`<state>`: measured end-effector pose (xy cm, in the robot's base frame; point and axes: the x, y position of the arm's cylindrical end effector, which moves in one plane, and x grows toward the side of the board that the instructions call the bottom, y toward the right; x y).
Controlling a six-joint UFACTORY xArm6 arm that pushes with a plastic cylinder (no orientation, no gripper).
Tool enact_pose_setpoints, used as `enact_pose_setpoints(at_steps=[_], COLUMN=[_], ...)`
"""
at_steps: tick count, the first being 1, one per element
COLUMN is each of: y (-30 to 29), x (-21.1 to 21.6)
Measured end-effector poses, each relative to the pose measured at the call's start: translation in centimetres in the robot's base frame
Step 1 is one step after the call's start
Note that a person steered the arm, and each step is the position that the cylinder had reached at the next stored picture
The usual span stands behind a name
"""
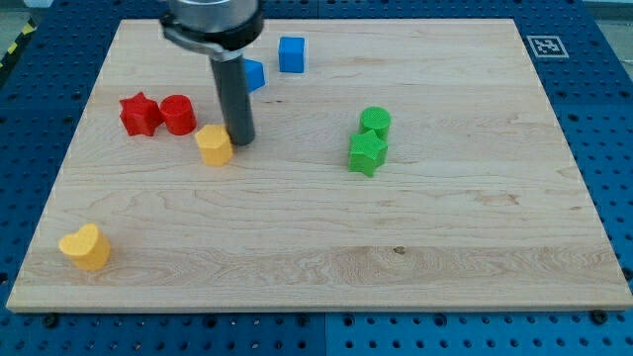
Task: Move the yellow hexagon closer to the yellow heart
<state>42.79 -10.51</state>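
Observation:
The yellow hexagon (214,144) lies on the wooden board left of centre, in the upper half. My tip (240,141) stands right beside it, on its right side, touching or nearly touching it. The yellow heart (85,247) lies far off near the board's lower left corner. The rod rises from the tip to the arm's dark round end at the view's top.
A red star (139,114) and a red round block (178,115) sit just up-left of the hexagon. Two blue blocks (291,53) (254,74) lie near the top, one partly behind the rod. A green round block (375,123) and a green star (367,152) sit right of centre.

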Motion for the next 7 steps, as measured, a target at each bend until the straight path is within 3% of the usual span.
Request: enact_pose_setpoints(at_steps=[3,7], y=[-5.3,-11.1], x=[3.2,2.8])
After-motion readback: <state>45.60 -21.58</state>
